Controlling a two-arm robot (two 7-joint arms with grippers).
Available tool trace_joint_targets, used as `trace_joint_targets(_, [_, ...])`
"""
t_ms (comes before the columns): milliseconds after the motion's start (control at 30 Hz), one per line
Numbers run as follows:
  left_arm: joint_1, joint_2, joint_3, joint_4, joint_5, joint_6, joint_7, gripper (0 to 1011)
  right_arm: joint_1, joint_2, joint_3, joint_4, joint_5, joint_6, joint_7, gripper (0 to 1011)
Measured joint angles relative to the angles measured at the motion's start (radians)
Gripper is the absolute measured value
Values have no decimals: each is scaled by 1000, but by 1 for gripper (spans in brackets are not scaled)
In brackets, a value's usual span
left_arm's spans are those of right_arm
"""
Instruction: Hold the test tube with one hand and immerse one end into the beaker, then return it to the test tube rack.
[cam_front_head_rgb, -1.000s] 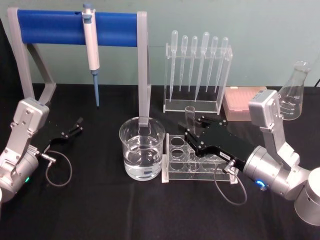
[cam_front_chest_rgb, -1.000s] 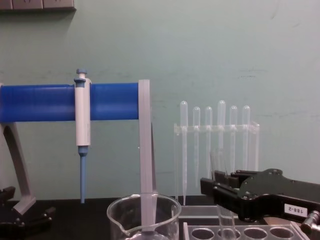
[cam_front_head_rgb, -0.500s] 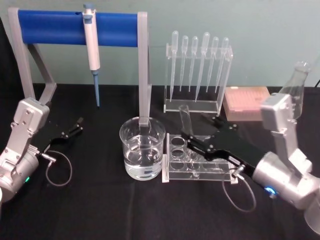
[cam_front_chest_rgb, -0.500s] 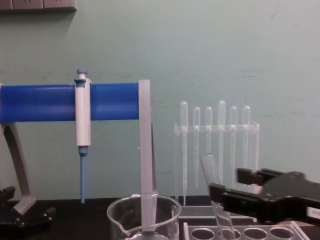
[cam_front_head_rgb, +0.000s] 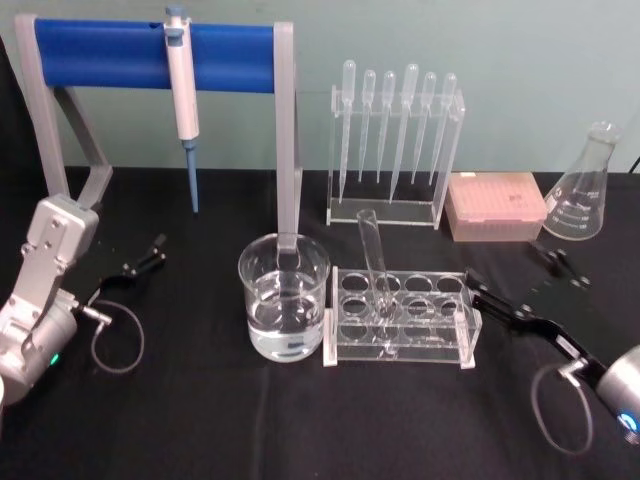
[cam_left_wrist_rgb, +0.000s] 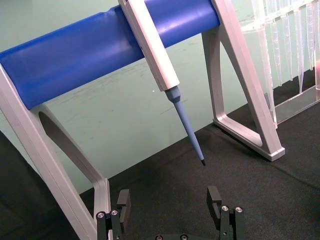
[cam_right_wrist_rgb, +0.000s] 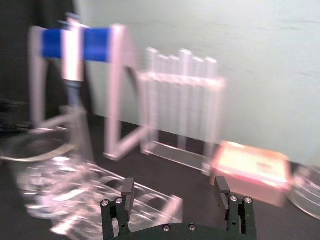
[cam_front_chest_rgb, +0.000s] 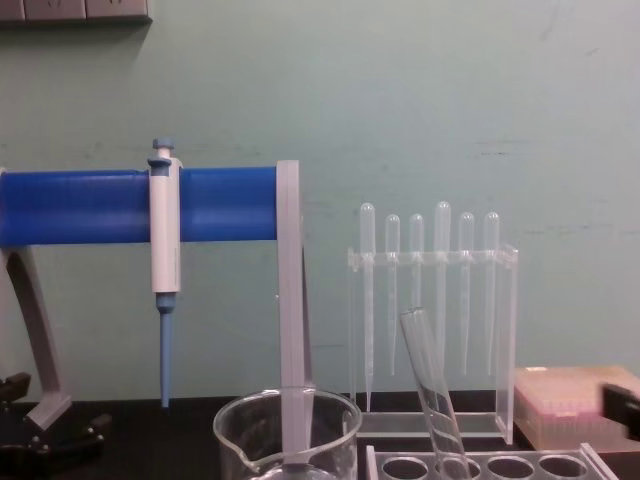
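My black right gripper (cam_front_head_rgb: 540, 285), fingers spread and empty, sits beside the clear rack (cam_front_head_rgb: 400, 318) where the smooth round-bottomed test tube (cam_front_head_rgb: 375, 262) leans, near the wide glass beaker (cam_front_head_rgb: 284, 296).

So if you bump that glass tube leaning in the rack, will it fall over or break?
Probably it would wobble, not fall: the test tube leans tilted in a hole of the clear rack, which holds its lower end. It looks like thin glass, so likely stiff, smooth and breakable. Laid flat, its round shape would probably roll.
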Motion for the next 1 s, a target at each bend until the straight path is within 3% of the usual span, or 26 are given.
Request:
trace_joint_targets(200, [0,0,0,0,0,0,0,1000,21,-63,40,114,-54,-58,-84,1004])
trace_joint_targets(233, [0,0,0,0,0,0,0,1000,21,-63,40,114,-54,-58,-84,1004])
trace_joint_targets(400, [0,0,0,0,0,0,0,1000,104,-137,36,261,-125,-123,-149,1004])
trace_joint_targets(567, [0,0,0,0,0,0,0,1000,173,-177,19,367,-173,-139,-169,1004])
trace_joint_targets(733, [0,0,0,0,0,0,0,1000,222,-190,-6,438,-215,-134,-157,1004])
trace_joint_targets(1000, [0,0,0,0,0,0,0,1000,240,-185,-25,449,-280,-108,-153,1004])
